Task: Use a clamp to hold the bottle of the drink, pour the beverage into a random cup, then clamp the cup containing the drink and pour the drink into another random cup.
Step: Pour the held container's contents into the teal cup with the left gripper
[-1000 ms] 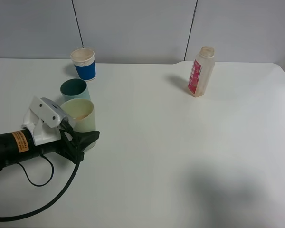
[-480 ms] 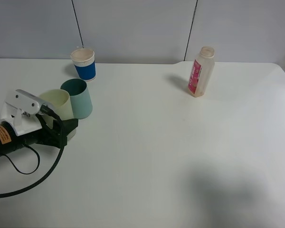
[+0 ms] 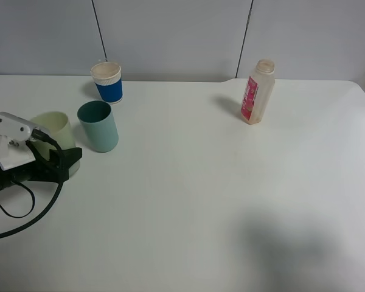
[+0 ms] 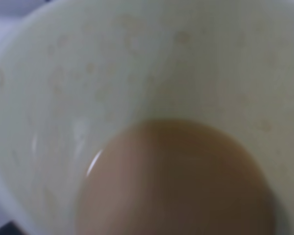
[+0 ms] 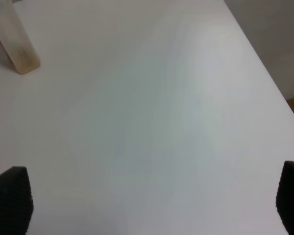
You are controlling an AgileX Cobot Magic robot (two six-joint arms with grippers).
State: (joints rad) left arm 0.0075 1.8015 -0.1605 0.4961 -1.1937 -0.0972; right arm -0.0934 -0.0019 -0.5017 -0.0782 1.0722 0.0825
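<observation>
The pale yellow-green tumbler is at the far left of the table, just left of the teal tumbler, w/ a narrow gap between them, not touching. Its long axis is roughly vertical, mouth up, wide rim on top and taper going down; any slight lean can't be judged from the high cam. The left gripper comes in from the table's left edge and is clamped on the tumbler's lower half, black jaws on either side of the wall. The jaws & white wrist housing cover the cup's base, so whether it sits on the table or hangs just above it can't be told. The left wrist cam looks straight down into the cup: the pale inner wall is speckled w/ faint residue, and the beverage, peach-tan, pools in the bottom; the pic is blurred and only a bit of black jaw shows in its bottom-left corner. A black cable loops from the wrist over the table. Behind the teal tumbler is a blue cup w/ white rim. The bottle stands upright, far right-rear, well apart from the cups, no cap seen. The right gripper is out of the high view; its wrist cam shows two black fingertips spread wide over bare table, nothing between, w/ only the bottle's base cut off at the frame corner.
</observation>
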